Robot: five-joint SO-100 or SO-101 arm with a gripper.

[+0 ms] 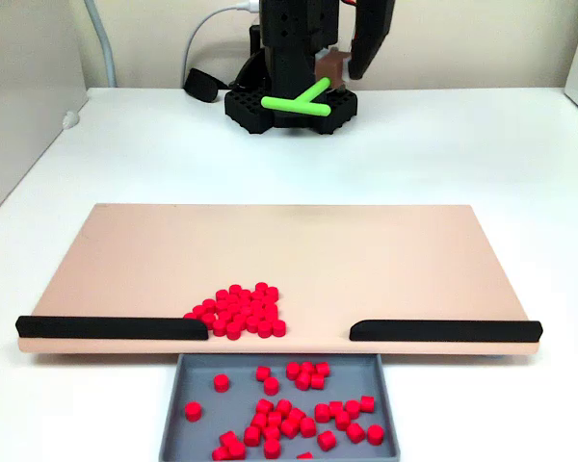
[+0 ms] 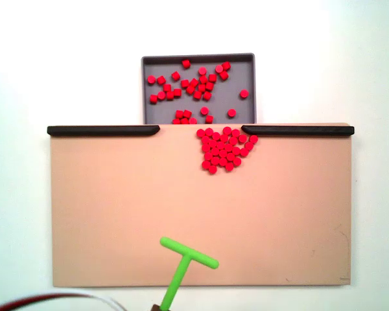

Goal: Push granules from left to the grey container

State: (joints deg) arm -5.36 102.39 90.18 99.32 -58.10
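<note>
Sitting on the tan flat board (image 1: 289, 260) right at its gap edge is a tight cluster of small bright red cylinder granules (image 1: 241, 311), wedged between the two black edge strips (image 1: 111, 327) and closer to the left strip in a fixed view (image 1: 241, 311); in the other fixed view the same pile (image 2: 225, 149) is lying just beside the right strip (image 2: 298, 130). More red pellets are lying scattered inside the shallow grey rectangular container (image 1: 173, 414), which is butting up against the board edge at the gap; in a fixed view looking down the tray (image 2: 246, 110) is showing pellets mostly in its left and middle part. Board and tray are resting on a white tabletop (image 1: 482, 154).

Green T-shaped pusher tool (image 1: 299, 101) is hanging tilted by the black arm base (image 1: 289, 58), well apart from the pile. Seen from above, its crossbar (image 2: 188, 253) is hovering over the near board edge, with the stem running off the frame bottom. The hand (image 1: 333, 69) is pinching the pusher stem, fingers pressed onto it. A white cable (image 1: 207, 34) is trailing behind the base.
</note>
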